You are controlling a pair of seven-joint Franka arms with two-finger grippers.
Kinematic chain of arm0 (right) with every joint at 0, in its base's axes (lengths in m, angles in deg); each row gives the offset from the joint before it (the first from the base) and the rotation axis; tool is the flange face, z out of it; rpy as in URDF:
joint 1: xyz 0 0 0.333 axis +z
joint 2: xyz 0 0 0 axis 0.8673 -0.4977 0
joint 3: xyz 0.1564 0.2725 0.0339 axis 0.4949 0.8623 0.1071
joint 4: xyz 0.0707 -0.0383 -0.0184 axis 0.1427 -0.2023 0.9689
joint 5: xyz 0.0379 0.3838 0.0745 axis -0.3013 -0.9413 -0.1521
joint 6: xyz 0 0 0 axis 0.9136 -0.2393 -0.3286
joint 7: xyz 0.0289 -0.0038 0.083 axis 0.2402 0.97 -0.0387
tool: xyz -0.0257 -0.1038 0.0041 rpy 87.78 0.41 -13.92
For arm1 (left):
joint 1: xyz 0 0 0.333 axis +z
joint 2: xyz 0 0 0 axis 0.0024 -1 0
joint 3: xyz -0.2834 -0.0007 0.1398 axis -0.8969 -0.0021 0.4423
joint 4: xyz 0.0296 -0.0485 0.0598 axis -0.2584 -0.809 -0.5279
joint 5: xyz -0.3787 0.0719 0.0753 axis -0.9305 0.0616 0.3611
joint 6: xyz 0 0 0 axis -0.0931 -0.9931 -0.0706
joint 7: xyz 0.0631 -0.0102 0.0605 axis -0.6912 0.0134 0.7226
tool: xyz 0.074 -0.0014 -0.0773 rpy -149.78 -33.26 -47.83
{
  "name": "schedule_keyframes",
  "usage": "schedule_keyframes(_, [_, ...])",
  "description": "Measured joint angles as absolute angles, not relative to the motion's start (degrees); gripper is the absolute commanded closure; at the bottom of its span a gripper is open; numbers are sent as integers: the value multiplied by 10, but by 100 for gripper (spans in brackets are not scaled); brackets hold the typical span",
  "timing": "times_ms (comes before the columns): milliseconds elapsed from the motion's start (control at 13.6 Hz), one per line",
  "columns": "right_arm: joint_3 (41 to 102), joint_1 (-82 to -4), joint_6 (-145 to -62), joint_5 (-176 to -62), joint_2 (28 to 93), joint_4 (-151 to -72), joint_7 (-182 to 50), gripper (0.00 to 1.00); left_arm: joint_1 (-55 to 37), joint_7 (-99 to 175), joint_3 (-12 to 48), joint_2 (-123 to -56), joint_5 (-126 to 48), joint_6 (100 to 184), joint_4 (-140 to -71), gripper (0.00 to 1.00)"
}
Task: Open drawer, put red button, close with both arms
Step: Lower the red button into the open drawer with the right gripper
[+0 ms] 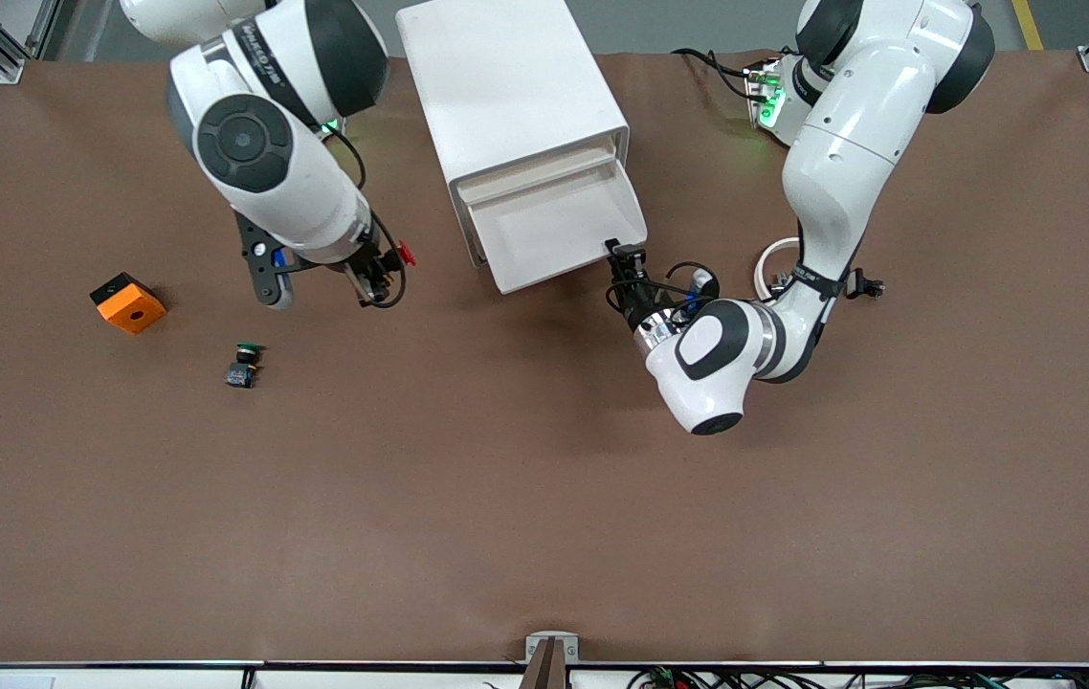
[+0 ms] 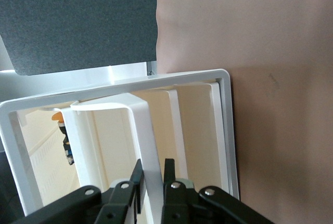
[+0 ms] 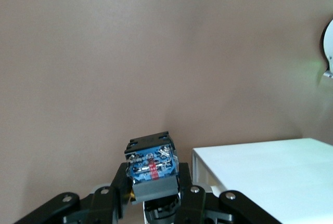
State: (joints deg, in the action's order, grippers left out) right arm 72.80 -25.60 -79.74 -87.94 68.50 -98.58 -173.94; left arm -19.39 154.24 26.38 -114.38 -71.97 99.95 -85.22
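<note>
- On the brown surface (image 1: pixel 544 498), between the two arm bases, you have the white cabinet (image 1: pixel 511 86) with its top drawer (image 1: pixel 554 225) pulled out toward the front camera; its tray looks bare from above.
- Your left end effector (image 1: pixel 623 260) sits at the drawer's front edge, at the corner toward the left arm's end, with its fingers (image 2: pixel 136 180) pinched onto the thin white front wall, as the left wrist view shows.
- Through that wrist view you can make out a small orange-and-dark item high inside the cabinet frame, but it is too small to say what it is.
- Your right end effector (image 1: pixel 374 279) hangs over bare surface beside the cabinet, toward the right arm's end, clamped on the red button (image 1: pixel 403 255); the right wrist view shows the button's blue-and-black body (image 3: pixel 151 164) squeezed between the fingers (image 3: pixel 183 182), with the cabinet's white top close alongside.
- Nearer the front camera, you see a green-capped button (image 1: pixel 243 365) lying on the surface, and an orange block (image 1: pixel 128 302) farther toward the right arm's end.
- Nothing stands between the held button and the open drawer.
</note>
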Motion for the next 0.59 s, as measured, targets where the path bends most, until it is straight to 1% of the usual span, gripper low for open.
schedule_keyframes(367, [729,-172,-799,-880,674,-947,-1870,100,-190,1542,264,-1145,-719,1000,-850,81])
schedule_keyframes(441, [729,-157,-805,-880,674,-944,-1896,100,-190,1542,264,-1145,-718,1000,-850,78])
schedule_keyframes(514, [729,-141,-815,-880,674,-943,-1923,100,-190,1542,264,-1145,-718,999,-850,64])
schedule_keyframes(587, [729,-126,-826,-880,673,-943,-1947,100,-189,1542,264,-1145,-717,999,-850,47])
